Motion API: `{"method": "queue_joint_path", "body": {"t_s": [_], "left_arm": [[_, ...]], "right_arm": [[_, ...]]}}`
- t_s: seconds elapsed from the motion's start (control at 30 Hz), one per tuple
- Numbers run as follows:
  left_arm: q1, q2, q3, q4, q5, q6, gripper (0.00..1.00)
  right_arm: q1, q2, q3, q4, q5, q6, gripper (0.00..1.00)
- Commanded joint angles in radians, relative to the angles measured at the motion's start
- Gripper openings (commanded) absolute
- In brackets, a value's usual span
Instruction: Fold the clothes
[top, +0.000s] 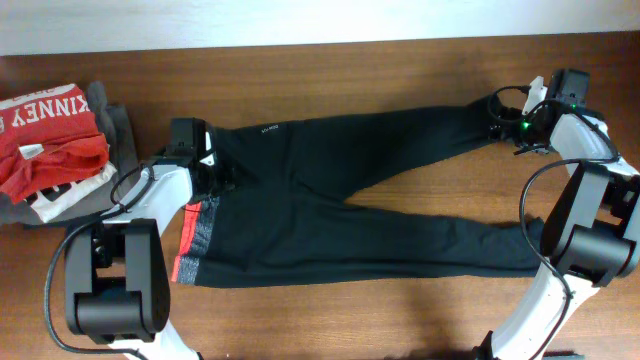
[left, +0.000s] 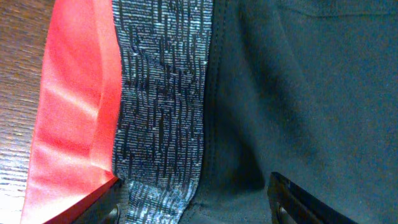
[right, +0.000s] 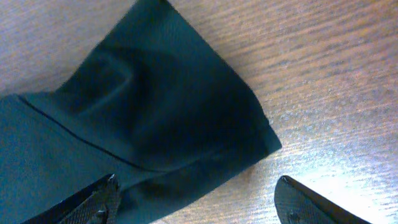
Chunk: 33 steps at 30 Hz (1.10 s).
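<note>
Inspector: How do the two arms stand?

Operator: The left arm reaches in from the near left corner, and the left gripper (top: 212, 172) points down onto the waist end of the long black soft-fabric pants (top: 330, 190). The right arm bends up along the right edge, with the right gripper (top: 503, 108) low at the far right.

Inspector: Are the jaws closed on anything?

Operator: No. Both pairs are spread wide and nothing is pinched. In the left wrist view one finger (left: 102, 202) is over the edge of the bright red-orange trim (left: 71, 106) and the other is over black cloth, with the heathered grey waistband (left: 165, 93) flat between them. On the right, the cuff (right: 186, 112) of the upper leg lies unbunched between the fingers (right: 93, 202).

Inspector: And the pants themselves?

Operator: They are spread flat on the brown wooden table (top: 400, 60), waist to the left, with the legs opening in a narrow V toward the right. The lower leg ends near the right arm's base. The cloth is smooth apart from soft creases at the crotch and near the upper leg's cuff. A red T-shirt with white lettering (top: 45, 140) lies on folded grey garments (top: 120, 125), left of the waist.
</note>
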<state>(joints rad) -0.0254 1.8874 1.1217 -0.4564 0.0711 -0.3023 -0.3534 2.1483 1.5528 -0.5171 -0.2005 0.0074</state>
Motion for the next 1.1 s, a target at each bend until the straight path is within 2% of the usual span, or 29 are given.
{"method": "queue_joint_path", "body": {"t_s": [0.0,0.1,0.3,0.43,0.5,0.57,0.73,0.93,1.07], "left_arm": [[0.002,0.084,-0.031,-0.032,0.015,0.012,0.72],[0.002,0.084,-0.031,-0.039,0.015,0.012,0.72],[0.002,0.084,-0.031,-0.049,0.015,0.012,0.72],[0.002,0.084,-0.031,-0.05,0.015,0.012,0.72],[0.002,0.084,-0.031,-0.049,0.015,0.012,0.72],[0.002,0.084,-0.031,-0.049,0.015,0.012,0.72],[0.002,0.084,-0.031,-0.049,0.015,0.012,0.72],[0.002,0.084,-0.031,-0.049,0.015,0.012,0.72],[0.002,0.084,-0.031,-0.049,0.015,0.012,0.72]], "right_arm": [[0.001,0.026,0.003,0.014,0.006,0.008,0.8],[0.001,0.046,0.003,0.018,0.008,0.008,0.76],[0.001,0.125,0.003,0.021,0.01,0.008,0.75],[0.001,0.132,0.003,0.02,0.01,0.008,0.51],[-0.002,0.125,0.003,0.017,0.011,0.008,0.32],[-0.012,0.116,0.004,0.006,0.021,0.008,0.06],[-0.071,0.067,0.004,-0.095,0.136,0.088,0.03],[-0.134,0.038,0.004,-0.247,0.169,0.092,0.04],[-0.158,0.037,0.004,-0.325,0.198,0.149,0.05]]}}
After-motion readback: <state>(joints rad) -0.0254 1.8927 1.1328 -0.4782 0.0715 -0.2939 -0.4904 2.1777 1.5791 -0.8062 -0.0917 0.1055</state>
